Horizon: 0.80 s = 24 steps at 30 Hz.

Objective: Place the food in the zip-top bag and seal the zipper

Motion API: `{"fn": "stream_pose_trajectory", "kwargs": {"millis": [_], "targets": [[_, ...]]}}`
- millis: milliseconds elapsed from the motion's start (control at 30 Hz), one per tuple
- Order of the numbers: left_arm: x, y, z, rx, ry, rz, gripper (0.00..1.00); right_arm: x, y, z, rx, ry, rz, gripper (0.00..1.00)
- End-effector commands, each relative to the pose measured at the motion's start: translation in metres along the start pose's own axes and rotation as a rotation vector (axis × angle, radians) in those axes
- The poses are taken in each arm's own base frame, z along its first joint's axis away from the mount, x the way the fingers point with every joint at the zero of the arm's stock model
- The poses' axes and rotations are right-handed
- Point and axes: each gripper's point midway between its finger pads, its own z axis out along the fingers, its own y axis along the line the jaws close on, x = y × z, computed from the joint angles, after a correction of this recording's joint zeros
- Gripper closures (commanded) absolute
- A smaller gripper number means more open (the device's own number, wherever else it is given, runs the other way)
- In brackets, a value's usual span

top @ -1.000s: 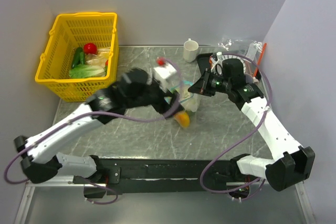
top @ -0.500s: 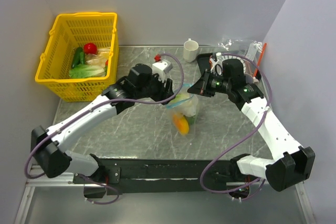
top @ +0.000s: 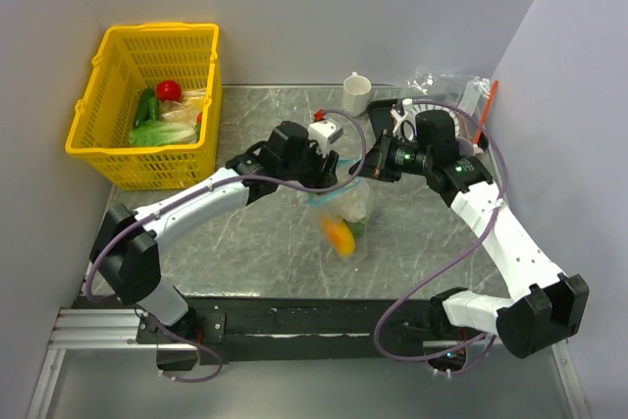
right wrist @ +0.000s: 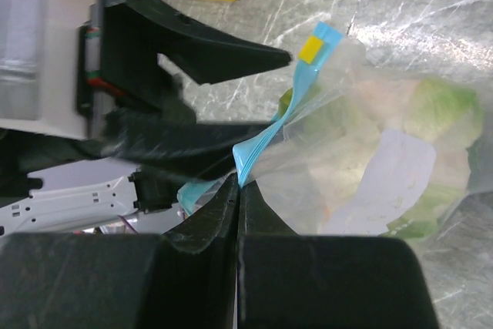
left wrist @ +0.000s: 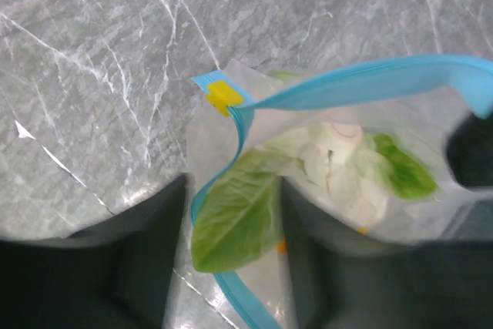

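The clear zip-top bag (top: 351,205) hangs above the table's middle with food inside: an orange piece (top: 339,235), a green lettuce leaf (left wrist: 231,221) and pale pieces. Its teal-blue zipper (left wrist: 362,81) is parted, and a yellow slider (left wrist: 223,94) sits at one end. My right gripper (right wrist: 239,182) is shut on the zipper strip (right wrist: 289,109) and holds the bag up. My left gripper (left wrist: 235,190) is open, its fingers straddling the bag's mouth and the leaf. In the top view the left gripper (top: 332,172) and right gripper (top: 365,172) are close together over the bag.
A yellow basket (top: 147,105) with vegetables stands at the back left. A white cup (top: 356,93) is at the back middle. Spare clear bags (top: 446,85) and an orange-red stick (top: 484,110) lie at the back right, near the wall.
My left arm has come down, bringing its gripper to the bag's mouth. The bag now hangs lower and straighter. The right gripper has held its place.
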Motion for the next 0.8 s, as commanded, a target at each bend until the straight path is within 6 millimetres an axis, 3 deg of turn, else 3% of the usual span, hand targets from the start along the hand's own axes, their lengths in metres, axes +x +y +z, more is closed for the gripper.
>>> {"fn": "stream_pose_trajectory", "kwargs": {"millis": [0, 233, 367, 400, 467, 500, 533, 567, 600, 633, 667, 700, 733, 767], "targets": [[-0.031, -0.005, 0.007, 0.026, -0.094, 0.042, 0.57, -0.012, 0.026, -0.014, -0.079, -0.047, -0.048, 1.0], [-0.031, -0.007, 0.017, 0.051, -0.107, 0.051, 0.55, -0.009, 0.025, -0.014, -0.077, -0.04, -0.049, 1.0], [-0.032, -0.009, 0.019, 0.06, -0.084, 0.046, 0.99, -0.008, 0.02, -0.015, -0.059, -0.046, -0.046, 1.0], [-0.02, -0.006, 0.021, 0.045, -0.025, 0.034, 0.99, -0.008, 0.019, -0.016, -0.052, -0.052, -0.052, 1.0], [-0.032, -0.004, 0.015, 0.018, -0.008, 0.027, 0.99, -0.009, 0.012, -0.014, -0.021, -0.061, -0.055, 1.0], [-0.048, -0.005, 0.012, 0.01, -0.017, 0.02, 0.99, -0.009, 0.007, -0.013, -0.005, -0.065, -0.061, 1.0], [-0.035, -0.004, 0.005, -0.008, 0.072, -0.012, 0.99, -0.01, 0.0, -0.012, 0.026, -0.079, -0.061, 1.0], [-0.038, -0.003, 0.001, -0.025, 0.094, -0.027, 0.99, -0.01, -0.004, -0.011, 0.046, -0.082, -0.062, 1.0], [-0.056, -0.004, -0.002, -0.031, 0.091, -0.038, 0.99, -0.01, -0.01, -0.009, 0.062, -0.083, -0.066, 1.0], [-0.043, -0.003, -0.01, -0.05, 0.18, -0.073, 0.99, -0.011, -0.012, -0.008, 0.073, -0.089, -0.069, 1.0], [-0.035, -0.002, -0.004, -0.061, 0.242, -0.088, 0.99, -0.011, -0.015, -0.005, 0.079, -0.091, -0.067, 1.0], [-0.062, -0.005, -0.013, -0.067, 0.201, -0.093, 0.99, -0.012, -0.017, -0.003, 0.084, -0.093, -0.066, 1.0], [-0.064, -0.005, -0.014, -0.075, 0.222, -0.115, 0.99, -0.011, -0.016, -0.003, 0.082, -0.094, -0.068, 1.0], [-0.053, -0.005, -0.021, -0.083, 0.294, -0.128, 0.99, -0.013, -0.017, -0.001, 0.086, -0.102, -0.072, 1.0]]}}
